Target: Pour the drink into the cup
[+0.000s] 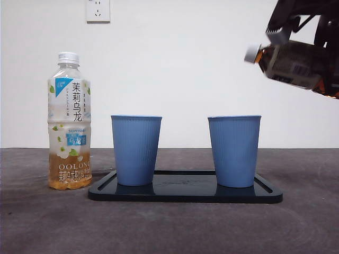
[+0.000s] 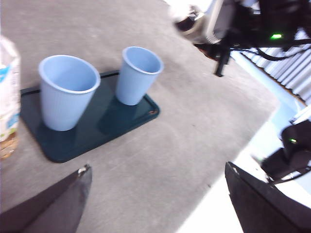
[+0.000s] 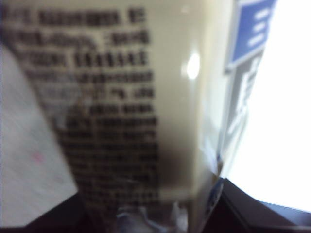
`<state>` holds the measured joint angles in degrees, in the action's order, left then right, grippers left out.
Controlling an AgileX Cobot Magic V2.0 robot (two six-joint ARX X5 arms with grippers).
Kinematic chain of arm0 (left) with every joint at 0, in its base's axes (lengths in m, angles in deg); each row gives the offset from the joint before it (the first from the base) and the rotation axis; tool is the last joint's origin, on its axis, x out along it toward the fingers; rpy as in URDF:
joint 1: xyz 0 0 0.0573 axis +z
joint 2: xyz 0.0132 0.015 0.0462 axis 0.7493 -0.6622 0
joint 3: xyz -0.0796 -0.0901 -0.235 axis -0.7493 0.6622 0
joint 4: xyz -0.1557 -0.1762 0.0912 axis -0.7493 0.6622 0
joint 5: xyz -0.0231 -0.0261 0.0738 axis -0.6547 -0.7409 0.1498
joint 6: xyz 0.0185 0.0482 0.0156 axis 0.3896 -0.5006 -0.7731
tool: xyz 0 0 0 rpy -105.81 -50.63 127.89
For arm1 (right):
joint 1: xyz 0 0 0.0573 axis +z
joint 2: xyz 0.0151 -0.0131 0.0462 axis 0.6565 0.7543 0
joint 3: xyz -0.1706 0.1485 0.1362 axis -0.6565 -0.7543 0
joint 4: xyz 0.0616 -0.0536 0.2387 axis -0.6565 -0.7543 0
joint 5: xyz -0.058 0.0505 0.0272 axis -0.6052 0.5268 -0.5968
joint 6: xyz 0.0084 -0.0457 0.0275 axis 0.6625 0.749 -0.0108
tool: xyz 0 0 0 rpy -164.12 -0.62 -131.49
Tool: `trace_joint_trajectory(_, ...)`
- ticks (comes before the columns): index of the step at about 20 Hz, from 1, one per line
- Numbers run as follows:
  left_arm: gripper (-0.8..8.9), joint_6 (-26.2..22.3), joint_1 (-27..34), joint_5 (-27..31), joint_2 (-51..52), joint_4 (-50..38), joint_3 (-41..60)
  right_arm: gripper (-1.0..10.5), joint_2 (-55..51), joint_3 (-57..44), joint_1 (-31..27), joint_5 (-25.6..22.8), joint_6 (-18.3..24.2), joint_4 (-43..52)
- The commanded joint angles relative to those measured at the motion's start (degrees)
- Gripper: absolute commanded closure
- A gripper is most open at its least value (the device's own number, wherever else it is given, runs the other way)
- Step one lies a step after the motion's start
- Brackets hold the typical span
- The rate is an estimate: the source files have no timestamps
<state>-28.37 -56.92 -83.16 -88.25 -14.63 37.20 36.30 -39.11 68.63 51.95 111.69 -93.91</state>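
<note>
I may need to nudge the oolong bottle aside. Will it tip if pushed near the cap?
Probably. The oolong bottle stands tall and narrow, so a high push would lever it over. Liquid fills only its bottom part, keeping weight low, so a push near the base should slide it. It likely feels light.

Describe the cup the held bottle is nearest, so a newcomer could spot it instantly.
Find the black tray on the grey table. Two blue ribbed cups stand on it; the target cup is the one away from the standing oolong tea bottle, almost under the tilted bottle in the right gripper.
</note>
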Motion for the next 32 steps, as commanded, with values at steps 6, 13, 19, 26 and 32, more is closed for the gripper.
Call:
trace_joint_trajectory(6, 3.77, -0.20, -2.75, -0.44, -0.09, -0.68, -1.07, 7.9, 5.53, 3.23, 3.21, -14.16, 15.39, 2.43)
trace_joint_trajectory(13, 3.77, -0.20, -4.39, -0.42, -0.09, -0.66, -1.07, 7.9, 6.54, 3.28, 5.22, -19.10, 21.86, 6.67)
trace_joint_trajectory(19, 3.77, -0.20, -4.70, -0.42, -0.09, -0.63, -1.07, 7.9, 6.91, 3.28, 5.35, -19.80, 22.73, 6.62)
trace_joint_trajectory(26, 3.77, -0.22, -4.87, -0.42, -0.09, -0.61, -1.07, 7.9, 6.91, 3.28, 5.40, -19.78, 22.73, 6.60)
trace_joint_trajectory(32, 3.77, -0.22, -4.87, -0.42, -0.09, -0.61, -1.07, 7.9, 6.91, 3.28, 5.40, -19.76, 22.69, 6.60)
